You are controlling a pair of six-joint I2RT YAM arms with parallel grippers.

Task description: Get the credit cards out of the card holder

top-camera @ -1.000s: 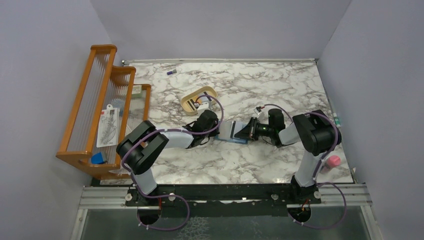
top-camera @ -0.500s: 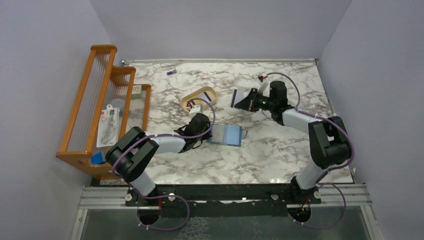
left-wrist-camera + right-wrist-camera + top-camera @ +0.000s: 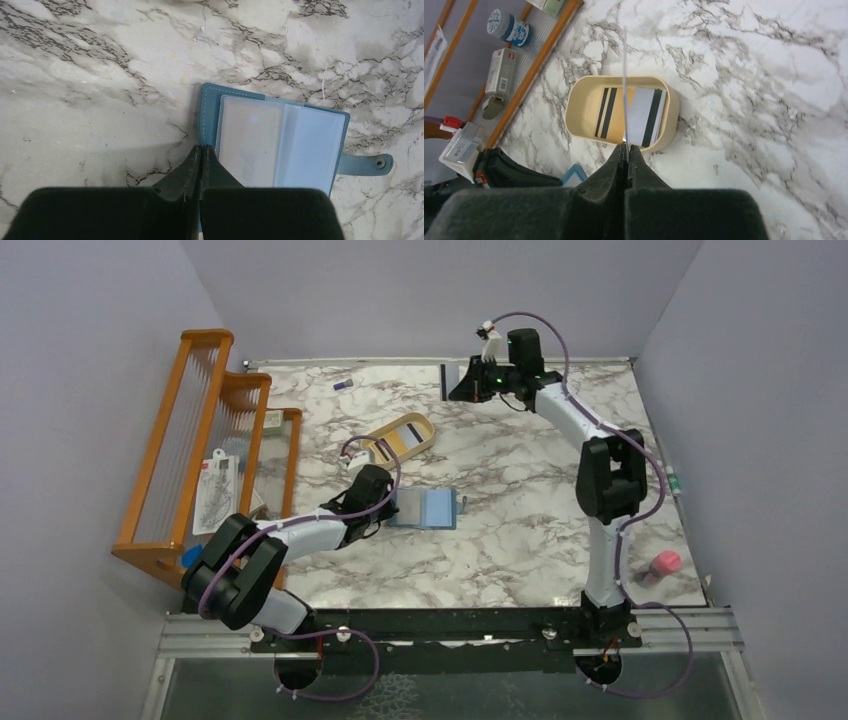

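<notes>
bench (image 3: 520,540): white marble-look top with grey-black veins, faint sheen; it filled the floor of the enclosure.
walls (image 3: 440,290): plain pale lavender-grey panels closed off the left, far and right sides.
rail (image 3: 450,635): metal rail with a black strip ran along the near edge, arm bases bolted on it.
rack (image 3: 190,440): orange wooden stepped rack stood at the bench's left edge against the left wall and held small packets and boxes; labels too small to read.
tray (image 3: 572,112): tan oval, sat on the bench left of centre, near the rack.
two cards: lay flat inside the tray, one tan with two dark stripes (image 3: 605,112), one pale with one dark stripe (image 3: 644,117).
card holder (image 3: 280,145): teal, lay open and flat near mid-bench, on the near side of the tray and apart from it; pale clear pockets faced up, snap tab (image 3: 367,164) stuck out of one side.
left gripper (image 3: 201,148): jaws pressed together, the card holder's edge pinched between them; tips low.
right gripper (image 3: 625,148): jaws pinched a credit card (image 3: 625,85) by one edge; the card was raised in the air over the far part of the bench, close to the far wall, edge-on to the wrist camera.
strays: small purple piece (image 3: 343,385) lay near the far-left corner; pink object (image 3: 665,562) sat at the right edge.
</notes>
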